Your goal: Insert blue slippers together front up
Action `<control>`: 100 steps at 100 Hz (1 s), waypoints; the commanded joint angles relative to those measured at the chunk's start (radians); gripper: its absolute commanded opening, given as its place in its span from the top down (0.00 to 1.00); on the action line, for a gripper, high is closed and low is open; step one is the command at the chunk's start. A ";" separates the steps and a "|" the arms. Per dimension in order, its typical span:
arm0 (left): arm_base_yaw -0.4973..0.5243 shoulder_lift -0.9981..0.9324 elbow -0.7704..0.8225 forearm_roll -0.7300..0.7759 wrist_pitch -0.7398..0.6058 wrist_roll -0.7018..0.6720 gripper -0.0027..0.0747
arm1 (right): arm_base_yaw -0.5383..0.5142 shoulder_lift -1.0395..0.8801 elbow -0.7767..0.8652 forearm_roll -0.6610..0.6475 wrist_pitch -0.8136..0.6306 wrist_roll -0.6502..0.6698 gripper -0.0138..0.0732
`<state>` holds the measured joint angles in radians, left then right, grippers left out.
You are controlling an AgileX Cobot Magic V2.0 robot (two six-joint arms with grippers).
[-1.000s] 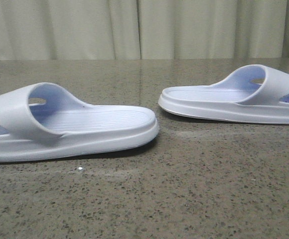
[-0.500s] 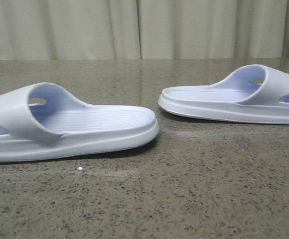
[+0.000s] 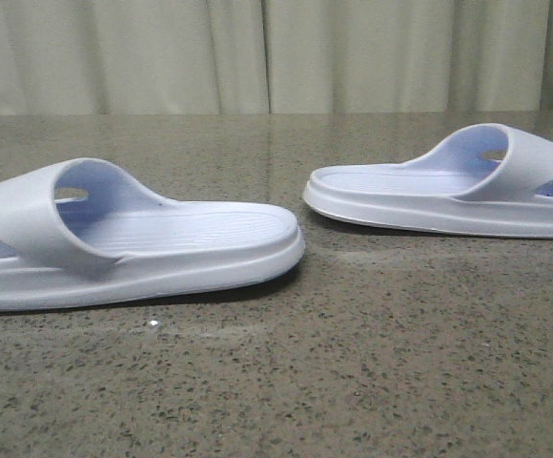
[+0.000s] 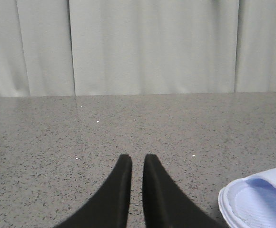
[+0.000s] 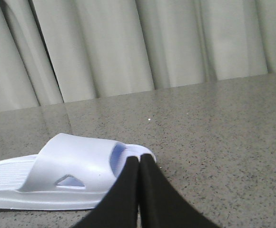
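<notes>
Lying flat on the speckled stone worktop [image 3: 353, 382] were two blue slippers, soles down and well apart. The near-left slipper [image 3: 133, 243] sat at the left of the front view, its wide strap at the left edge and its ribbed footbed running rightward to a rounded end. The far-right slipper [image 3: 448, 186] sat farther back on the right, mirrored, with its strap toward the right edge and its open footbed pointing left. One small triangular cutout showed in the side of each strap. A gap of bare worktop separated their facing ends.

Two end effectors appeared, one in each wrist view. The left end effector [image 4: 137, 164] hung over bare worktop with its two dark fingers clenched almost together, only a thin slit between them, grasping nothing; one rounded slipper end lay just beside it. The right end effector [image 5: 139, 161] had its two fingers pressed tip to tip, also grasping nothing, with a slipper's strap end just behind its tips; contact could not be told. A pale pleated curtain [image 3: 276, 52] hung behind the worktop's far edge.
</notes>
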<state>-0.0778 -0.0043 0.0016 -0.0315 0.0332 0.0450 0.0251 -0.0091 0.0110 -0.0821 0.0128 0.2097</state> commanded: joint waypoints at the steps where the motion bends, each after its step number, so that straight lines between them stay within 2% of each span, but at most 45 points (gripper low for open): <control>1: 0.001 -0.027 0.010 -0.011 -0.084 -0.007 0.94 | 0.002 -0.021 0.019 -0.010 -0.090 -0.005 0.96; 7: 0.001 -0.027 0.010 -0.022 -0.084 -0.007 0.94 | 0.002 -0.021 0.019 -0.010 -0.090 -0.005 0.96; 16: 0.001 -0.027 0.010 -0.115 -0.086 -0.007 0.95 | 0.002 -0.021 0.019 -0.001 -0.090 -0.005 0.96; 30: 0.001 -0.027 -0.013 -0.282 -0.089 -0.009 0.95 | 0.002 -0.021 -0.018 0.111 -0.079 -0.005 0.96; 38: 0.001 -0.025 -0.062 -0.404 -0.059 -0.020 0.95 | 0.002 -0.021 -0.079 0.173 -0.028 -0.005 0.96; 48: 0.001 0.007 -0.145 -0.509 -0.004 -0.020 0.95 | 0.002 0.006 -0.176 0.175 0.053 -0.005 0.96; 72: 0.001 0.236 -0.380 -0.557 0.113 -0.022 0.95 | 0.002 0.205 -0.423 0.191 0.114 -0.005 0.96; 91: 0.001 0.494 -0.586 -0.575 0.283 -0.022 0.95 | 0.002 0.408 -0.646 0.219 0.266 -0.005 0.96; 100: 0.001 0.582 -0.640 -0.575 0.318 -0.022 0.95 | 0.002 0.493 -0.718 0.219 0.309 -0.005 0.96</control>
<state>-0.0778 0.4947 -0.5620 -0.5864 0.3568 0.0307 0.0251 0.3942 -0.6130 0.1316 0.3391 0.2097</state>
